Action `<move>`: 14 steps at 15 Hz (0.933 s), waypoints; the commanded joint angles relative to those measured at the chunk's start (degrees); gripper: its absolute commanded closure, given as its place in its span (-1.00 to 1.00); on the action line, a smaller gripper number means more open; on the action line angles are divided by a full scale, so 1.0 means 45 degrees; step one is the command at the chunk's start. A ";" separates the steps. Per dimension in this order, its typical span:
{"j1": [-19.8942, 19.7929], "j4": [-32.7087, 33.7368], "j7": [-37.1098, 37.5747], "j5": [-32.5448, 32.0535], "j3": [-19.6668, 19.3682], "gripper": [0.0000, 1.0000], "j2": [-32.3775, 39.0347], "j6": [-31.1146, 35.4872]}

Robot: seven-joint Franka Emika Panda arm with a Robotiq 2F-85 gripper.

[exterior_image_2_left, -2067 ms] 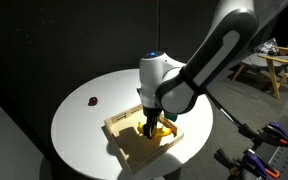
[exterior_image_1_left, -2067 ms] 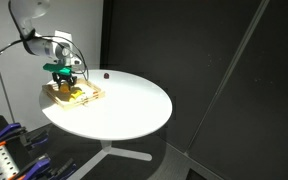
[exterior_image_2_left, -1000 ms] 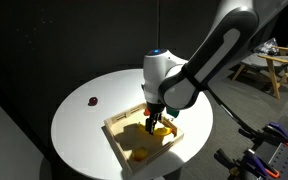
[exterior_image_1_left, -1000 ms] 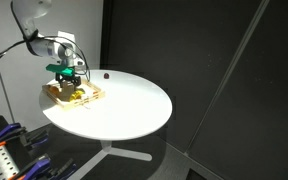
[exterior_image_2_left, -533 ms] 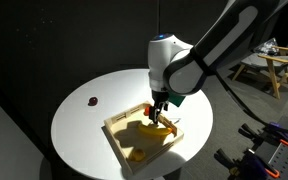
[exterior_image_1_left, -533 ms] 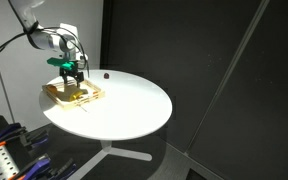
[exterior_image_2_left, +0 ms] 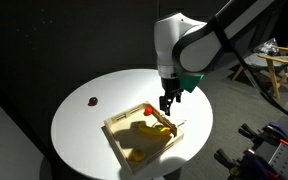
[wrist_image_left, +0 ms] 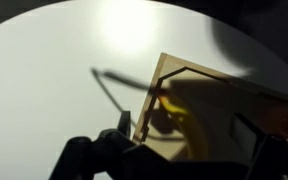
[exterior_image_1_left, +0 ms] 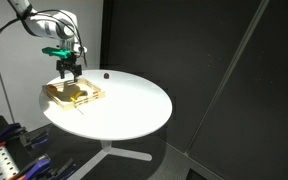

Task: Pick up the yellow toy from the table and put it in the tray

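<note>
Jaws of the black two-finger gripper (exterior_image_2_left: pixel 167 101) hang spread and empty, judging by the wrist view, where its dark fingers (wrist_image_left: pixel 96 160) stand well apart. Straight below them lies the curved yellow toy banana (exterior_image_2_left: pixel 155 127), inside the shallow tan wooden tray (exterior_image_2_left: pixel 114 142) on the round white table (exterior_image_2_left: pixel 79 135). Farther off sits a tiny dark bead (exterior_image_2_left: pixel 92 100). Placement looks done, but a low swing across the rim could jolt the light tray and roll the toy out.

Tray (exterior_image_2_left: pixel 124 132) on table (exterior_image_2_left: pixel 82 125) edge; claw (exterior_image_2_left: pixel 168 104) above tray.
</note>
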 commanded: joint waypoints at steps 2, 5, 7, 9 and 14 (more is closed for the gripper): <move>-0.0757 -0.0660 -0.0577 0.0812 0.0529 -1.00 -0.1753 -0.1997; -0.1080 -0.0937 -0.1241 0.1448 0.0694 -1.00 -0.2672 -0.2991; -0.1223 -0.1165 -0.1719 0.1867 0.0735 -1.00 -0.3286 -0.3442; -0.1335 -0.1382 -0.2147 0.2173 0.0730 -1.00 -0.3927 -0.3824; -0.1479 -0.1812 -0.2855 0.2414 0.0646 -1.00 -0.5429 -0.4364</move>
